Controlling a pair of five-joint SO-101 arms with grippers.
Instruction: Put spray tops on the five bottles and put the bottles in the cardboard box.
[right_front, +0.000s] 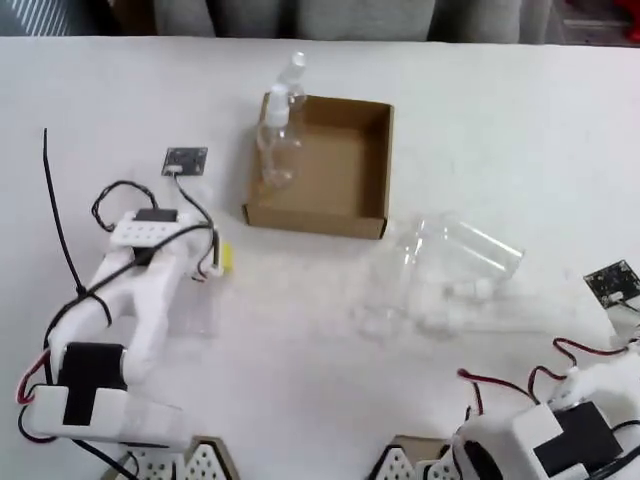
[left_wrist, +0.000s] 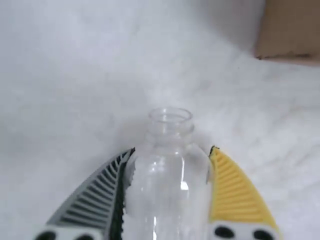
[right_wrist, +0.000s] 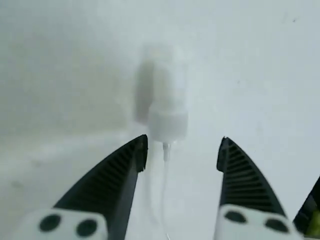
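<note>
Because the left gripper is closed on smooth clear plastic, the open-necked bottle between its ribbed fingers could slip or turn when a top is pushed in (this is my judgement). The right gripper stands open. If it closes here, it may pinch only the thin tube, since the white spray top lies just ahead of its fingertips. The bottle is transparent and uncapped, with its neck pointing away from the left gripper. The cardboard box is farther beyond.
</note>
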